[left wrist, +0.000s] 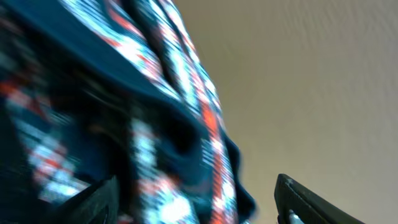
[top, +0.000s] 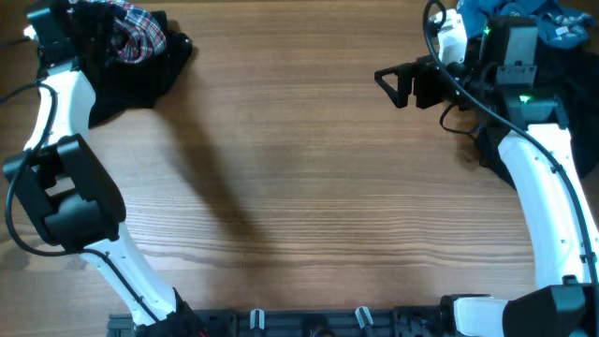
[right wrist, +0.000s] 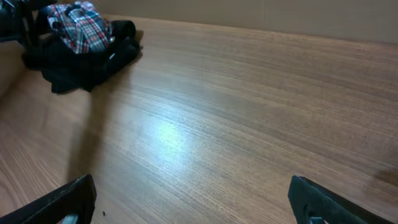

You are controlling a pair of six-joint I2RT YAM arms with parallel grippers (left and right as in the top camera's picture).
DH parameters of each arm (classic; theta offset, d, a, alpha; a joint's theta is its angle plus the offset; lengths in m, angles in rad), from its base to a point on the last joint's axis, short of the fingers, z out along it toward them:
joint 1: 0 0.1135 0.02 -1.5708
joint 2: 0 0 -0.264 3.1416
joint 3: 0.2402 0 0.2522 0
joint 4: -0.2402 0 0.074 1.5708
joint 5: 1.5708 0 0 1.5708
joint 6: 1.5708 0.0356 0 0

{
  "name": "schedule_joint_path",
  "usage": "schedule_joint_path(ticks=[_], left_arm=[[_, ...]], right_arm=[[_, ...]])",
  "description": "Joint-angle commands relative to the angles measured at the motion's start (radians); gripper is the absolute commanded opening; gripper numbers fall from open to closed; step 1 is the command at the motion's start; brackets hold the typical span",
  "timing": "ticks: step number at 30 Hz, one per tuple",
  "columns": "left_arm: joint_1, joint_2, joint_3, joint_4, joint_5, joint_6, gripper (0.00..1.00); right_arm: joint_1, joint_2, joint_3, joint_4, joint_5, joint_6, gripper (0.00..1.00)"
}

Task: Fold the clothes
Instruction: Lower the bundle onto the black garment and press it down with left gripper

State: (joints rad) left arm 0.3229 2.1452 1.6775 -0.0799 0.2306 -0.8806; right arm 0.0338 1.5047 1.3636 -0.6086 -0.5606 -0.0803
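A crumpled red, navy and white plaid garment (top: pixel 138 33) lies in the far left corner of the brown wood-grain tabletop (top: pixel 299 187). It sits on top of a rumpled black garment (top: pixel 140 80) that spreads out toward the near side and the right. The white and black left arm (top: pixel 65 94) reaches up the left edge to this heap.

In the left wrist view the plaid cloth (left wrist: pixel 155 112) fills the left and middle of the picture (badly blurred). The left jaws stand well apart around it. The fabric hangs between the two dark fingers (left wrist: pixel 298 199) and close against the left one, while the right finger is clear of the cloth. They grip nothing that can be seen.

In the far right corner a bunched blue garment (top: pixel 510 11) lies at the tabletop's edge, just behind the right arm (top: pixel 543 178). A dark patch shows beside that arm's near side, but I cannot tell whether it is cloth.

The right jaws are spread as wide as they go and hold nothing. They point left over bare wood, well apart from the heap. The right wrist view looks across the tabletop (right wrist: pixel 249 93) to the plaid garment (right wrist: pixel 78 28) and the black garment (right wrist: pixel 81 62) at the far left.
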Motion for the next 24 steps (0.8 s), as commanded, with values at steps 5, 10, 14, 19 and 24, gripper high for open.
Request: schedule_joint_path(ticks=[5, 10, 14, 19, 24], left_arm=[[-0.004, -0.093, 0.023, -0.007, 0.327, 0.105, 0.81], [-0.023, -0.166, 0.023, -0.050, 0.386, 0.331, 0.92], [-0.035, -0.217, 0.023, -0.156, 0.399, 0.477, 0.91], [-0.033, -0.238, 0.023, -0.169, 0.379, 0.560, 0.88], [-0.052, -0.216, 0.023, -0.078, 0.108, 0.719, 0.70]], right_arm=[[0.000, 0.010, -0.004, 0.005, -0.021, 0.005, 1.00], [0.000, 0.010, -0.004, 0.006, -0.020, 0.005, 1.00], [0.000, 0.010, -0.004, 0.006, -0.020, 0.005, 1.00], [0.000, 0.010, -0.004, 0.011, -0.020, 0.005, 1.00], [0.000, 0.010, -0.004, 0.027, -0.021, 0.021, 1.00]])
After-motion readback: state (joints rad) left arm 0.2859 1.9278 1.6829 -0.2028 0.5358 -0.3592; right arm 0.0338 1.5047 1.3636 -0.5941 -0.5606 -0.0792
